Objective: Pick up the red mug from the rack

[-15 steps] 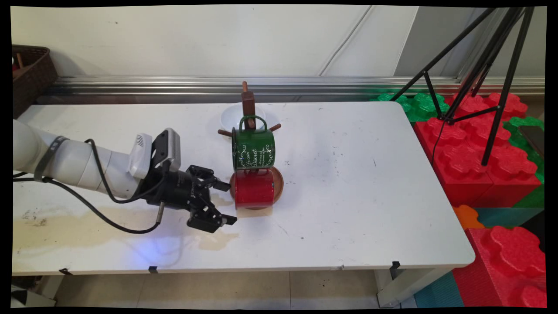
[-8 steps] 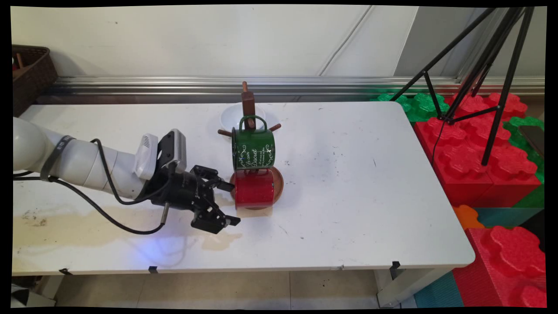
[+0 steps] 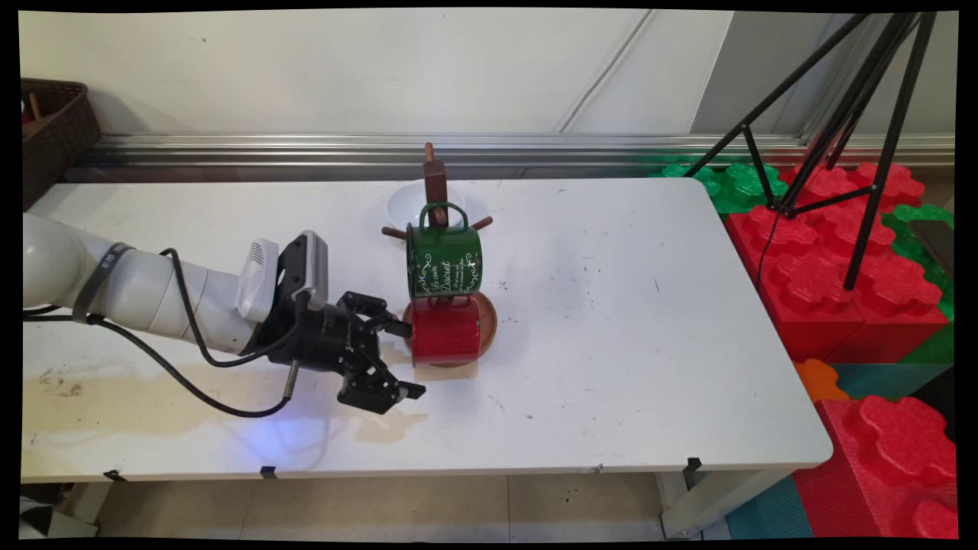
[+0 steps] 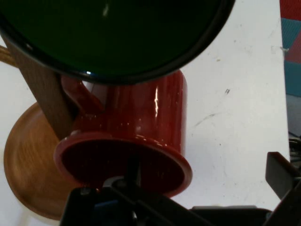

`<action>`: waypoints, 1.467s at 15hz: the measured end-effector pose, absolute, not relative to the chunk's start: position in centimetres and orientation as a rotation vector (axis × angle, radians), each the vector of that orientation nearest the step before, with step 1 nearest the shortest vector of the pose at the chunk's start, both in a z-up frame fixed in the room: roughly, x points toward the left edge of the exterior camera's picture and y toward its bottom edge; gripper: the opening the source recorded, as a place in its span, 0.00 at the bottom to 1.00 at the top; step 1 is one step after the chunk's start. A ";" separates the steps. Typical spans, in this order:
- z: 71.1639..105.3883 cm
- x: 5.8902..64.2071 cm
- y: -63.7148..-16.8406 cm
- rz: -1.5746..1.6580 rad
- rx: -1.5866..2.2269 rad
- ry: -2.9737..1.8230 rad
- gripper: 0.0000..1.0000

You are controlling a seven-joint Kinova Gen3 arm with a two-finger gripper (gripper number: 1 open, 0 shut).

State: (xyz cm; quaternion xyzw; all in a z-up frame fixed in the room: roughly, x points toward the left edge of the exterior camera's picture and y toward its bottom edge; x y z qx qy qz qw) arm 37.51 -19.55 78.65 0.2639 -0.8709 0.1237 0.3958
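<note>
Red mug (image 3: 445, 331) hangs sideways on the wooden mug tree (image 3: 436, 186), low down, its glossy enamel side catching a streak of light and its open mouth turned toward the gripper (image 3: 407, 359). Its rolled rim is thick and round, and in the hand view the mug (image 4: 136, 136) fills the middle, with one black finger rising in front of its mouth and the other finger (image 4: 281, 175) standing well out to the side over bare table. The gripper is spread wide and holds nothing; its far finger lies at the mug's rim, though whether they touch cannot be told.

Just above the red mug hangs a green enamel mug (image 3: 444, 260) with white scrolled lettering and a dark rim, its looped handle hooked over the tree's square brown post. Pegs stick out to either side of the post, and below the red mug sits the tree's round, flat wooden base (image 4: 28, 165). Behind the tree stands a white bowl (image 3: 401, 204).

The white table (image 3: 611, 344) is scuffed, with a brownish stain on the gripper's side of the tree. Beyond it runs a metal rail along a pale wall; on the tree's other side stand red and green foam blocks (image 3: 840, 260) and a black tripod (image 3: 863, 107).
</note>
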 end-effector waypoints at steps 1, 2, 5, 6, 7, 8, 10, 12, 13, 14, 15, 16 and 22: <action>78.6 37.5 -19.6 0.316 0.669 -2.206 1.00; 78.5 37.4 -19.6 0.320 0.670 -2.203 1.00; 78.2 37.3 -19.7 0.330 0.678 -2.194 1.00; 78.1 37.3 -19.7 0.332 0.681 -2.192 1.00; 78.0 37.2 -19.8 0.334 0.686 -2.189 1.00; 77.9 37.1 -19.8 0.336 0.693 -2.184 1.00; 77.6 37.0 -19.9 0.339 0.706 -2.174 1.00; 77.4 36.9 -19.9 0.341 0.718 -2.165 1.00; 77.3 36.9 -19.9 0.342 0.724 -2.161 1.00; 77.2 36.8 -20.0 0.342 0.730 -2.157 1.00; 77.1 36.8 -20.0 0.342 0.735 -2.154 1.00; 77.0 36.8 -20.0 0.341 0.737 -2.151 1.00; 76.8 36.7 -20.3 0.344 0.753 -2.133 1.00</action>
